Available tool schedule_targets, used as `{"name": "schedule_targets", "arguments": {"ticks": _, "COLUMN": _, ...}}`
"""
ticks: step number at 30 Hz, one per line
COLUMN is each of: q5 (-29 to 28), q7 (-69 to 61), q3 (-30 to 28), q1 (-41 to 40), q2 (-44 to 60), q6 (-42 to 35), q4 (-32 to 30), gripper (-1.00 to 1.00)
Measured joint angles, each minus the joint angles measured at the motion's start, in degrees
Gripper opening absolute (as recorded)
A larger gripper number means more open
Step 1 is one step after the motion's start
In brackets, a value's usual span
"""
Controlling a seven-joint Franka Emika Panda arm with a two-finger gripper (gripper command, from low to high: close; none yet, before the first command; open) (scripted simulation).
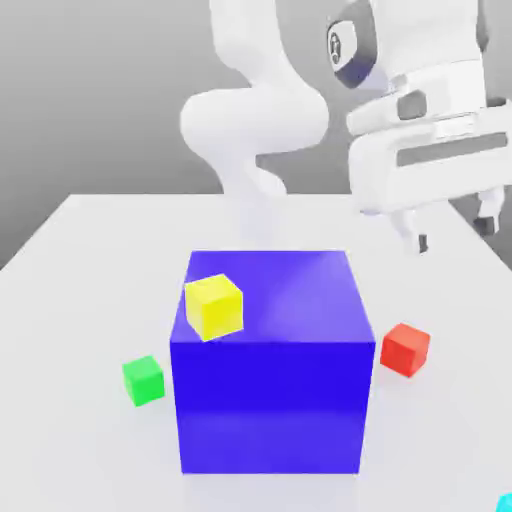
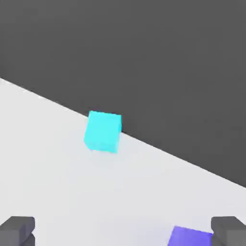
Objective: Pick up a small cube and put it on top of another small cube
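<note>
The gripper (image 1: pixel 452 232) hangs spread and empty, up off the table (image 1: pixel 80 250). The red cube (image 1: pixel 405 349) sits untouched just beside the big blue cube (image 1: pixel 270 360); the cyan cube (image 2: pixel 103 131) lies well apart, near the table's edge. Everything's left to do

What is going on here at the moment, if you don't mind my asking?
A white robot arm is hovering its gripper, jaws open and holding nothing, above the white table. The small red cube it is meant to pick up sits on the table beside the big blue cube, untouched. The cyan cube it should go on top of sits alone near the table's edge. A yellow cube rests on the blue one, and a green cube lies nearby.
</note>
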Motion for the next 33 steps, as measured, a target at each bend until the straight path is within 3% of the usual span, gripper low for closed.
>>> {"name": "schedule_targets", "arguments": {"ticks": 6, "q5": -0.4, "q7": 0.0, "q3": 6.0, "q1": 5.6, "q2": 9.1, "q6": 7.4, "q4": -8.3, "gripper": 0.0}}
{"name": "schedule_targets", "arguments": {"ticks": 10, "q5": -5.6, "q7": 3.5, "q3": 9.0, "q1": 6.6, "q2": 16.0, "q6": 13.1, "q4": -12.1, "gripper": 0.0}}
{"name": "schedule_targets", "arguments": {"ticks": 12, "q5": -11.8, "q7": 7.6, "q3": 7.7, "q1": 6.2, "q2": 20.2, "q6": 16.3, "q4": -11.7, "gripper": 0.0}}
{"name": "schedule_targets", "arguments": {"ticks": 15, "q5": -20.2, "q7": 13.7, "q3": -1.4, "q1": 13.3, "q2": 26.5, "q6": 21.3, "q4": -10.6, "gripper": 0.0}}
{"name": "schedule_targets", "arguments": {"ticks": 17, "q5": -22.2, "q7": 15.3, "q3": -7.4, "q1": 18.9, "q2": 30.6, "q6": 24.8, "q4": -9.9, "gripper": 0.0}}
{"name": "schedule_targets", "arguments": {"ticks": 18, "q5": -22.5, "q7": 15.6, "q3": -8.9, "q1": 20.4, "q2": 31.7, "q6": 25.8, "q4": -9.7, "gripper": -1.0}}
{"name": "schedule_targets", "arguments": {"ticks": 24, "q5": -22.9, "q7": 16.0, "q3": -9.6, "q1": 21.0, "q2": 32.2, "q6": 26.2, "q4": -9.6, "gripper": -1.0}}
{"name": "schedule_targets", "arguments": {"ticks": 26, "q5": -21.9, "q7": 15.1, "q3": -7.3, "q1": 19.0, "q2": 30.1, "q6": 24.4, "q4": -10.0, "gripper": -1.0}}
{"name": "schedule_targets", "arguments": {"ticks": 29, "q5": -15.2, "q7": 10.1, "q3": -2.6, "q1": 15.9, "q2": 24.4, "q6": 19.9, "q4": -11.1, "gripper": -1.0}}
{"name": "schedule_targets", "arguments": {"ticks": 33, "q5": -8.2, "q7": 5.3, "q3": -2.7, "q1": 18.3, "q2": 16.2, "q6": 13.1, "q4": -12.5, "gripper": -1.0}}
